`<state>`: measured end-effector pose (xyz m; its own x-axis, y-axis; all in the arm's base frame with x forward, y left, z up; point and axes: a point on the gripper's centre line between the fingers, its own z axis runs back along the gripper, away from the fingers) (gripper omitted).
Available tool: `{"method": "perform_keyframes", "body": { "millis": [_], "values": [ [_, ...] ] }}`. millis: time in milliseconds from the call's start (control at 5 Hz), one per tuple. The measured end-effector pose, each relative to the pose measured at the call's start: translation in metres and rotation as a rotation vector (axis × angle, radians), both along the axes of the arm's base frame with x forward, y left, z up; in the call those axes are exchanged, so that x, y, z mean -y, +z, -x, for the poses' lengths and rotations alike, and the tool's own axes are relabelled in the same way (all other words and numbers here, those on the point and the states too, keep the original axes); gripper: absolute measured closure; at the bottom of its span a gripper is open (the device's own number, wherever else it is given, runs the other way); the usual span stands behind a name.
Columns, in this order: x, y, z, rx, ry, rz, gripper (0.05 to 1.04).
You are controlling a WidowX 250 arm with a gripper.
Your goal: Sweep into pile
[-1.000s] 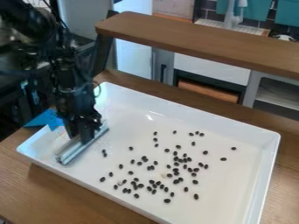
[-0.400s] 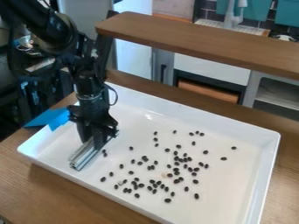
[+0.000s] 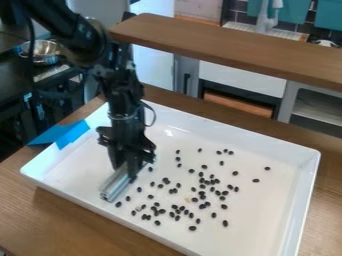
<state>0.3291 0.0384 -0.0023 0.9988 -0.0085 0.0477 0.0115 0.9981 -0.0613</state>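
The black gripper (image 3: pixel 130 162) hangs over the left part of the white tray (image 3: pixel 304 200), shut on a silver metal bar (image 3: pixel 117 183). The bar lies low at the tray floor, slanting from lower left to upper right. Many small dark beans (image 3: pixel 202 187) are scattered loosely across the middle and right of the tray. A few beans sit just right of the bar, and one (image 3: pixel 132 178) is close against its right side. Any beans behind the gripper are hidden.
Raised tray walls surround the work area on the wooden table (image 3: pixel 60 220). Blue tape (image 3: pixel 61 135) covers the left rim. A wooden shelf (image 3: pixel 227 45) runs behind the tray, and a metal bowl (image 3: pixel 41 51) stands at the upper left.
The gripper and bar have moved right and slightly toward the camera side of the tray. The bar has come up beside the beans near the left; the beans have stayed where they were.
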Motion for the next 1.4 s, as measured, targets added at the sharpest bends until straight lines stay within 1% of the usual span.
{"method": "perform_keyframes", "body": {
  "millis": [200,600,1000,1400],
  "values": [
    [0.011,-0.001,0.001,-0.013,0.006,0.009,0.735],
    [0.053,0.000,0.002,-0.034,-0.028,0.037,0.735],
    [0.097,0.001,0.000,-0.020,-0.075,0.050,0.735],
    [0.149,0.007,0.013,-0.069,-0.119,0.118,0.735]
  ]
}}
